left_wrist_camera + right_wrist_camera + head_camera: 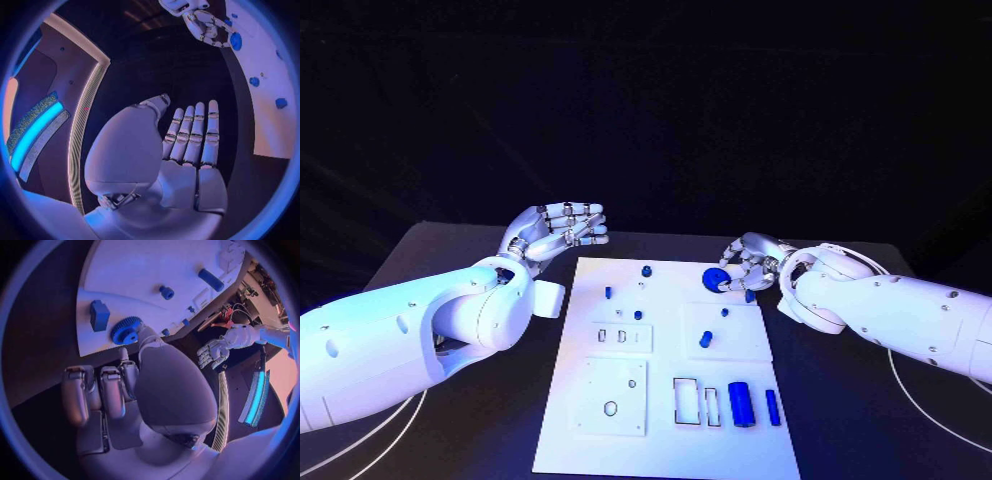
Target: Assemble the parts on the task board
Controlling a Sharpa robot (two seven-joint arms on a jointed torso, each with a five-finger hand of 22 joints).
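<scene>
Blue gear point(715, 279) at the far right of the task board point(589, 420), right at the fingertips of the right hand point(750, 264). Thumb tip touching the gear's rim in the right wrist view; other fingers curled short of it, so probably touched rather than gripped. Left hand point(557, 231) well apart, raised off the board's far left corner, fingers straight, holding nothing.

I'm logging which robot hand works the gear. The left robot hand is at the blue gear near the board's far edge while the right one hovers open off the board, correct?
Not quite: the sides are swapped. The head view shows the right robot hand at the blue gear near the task board's far edge, while the left robot hand hovers open off the board.
</scene>
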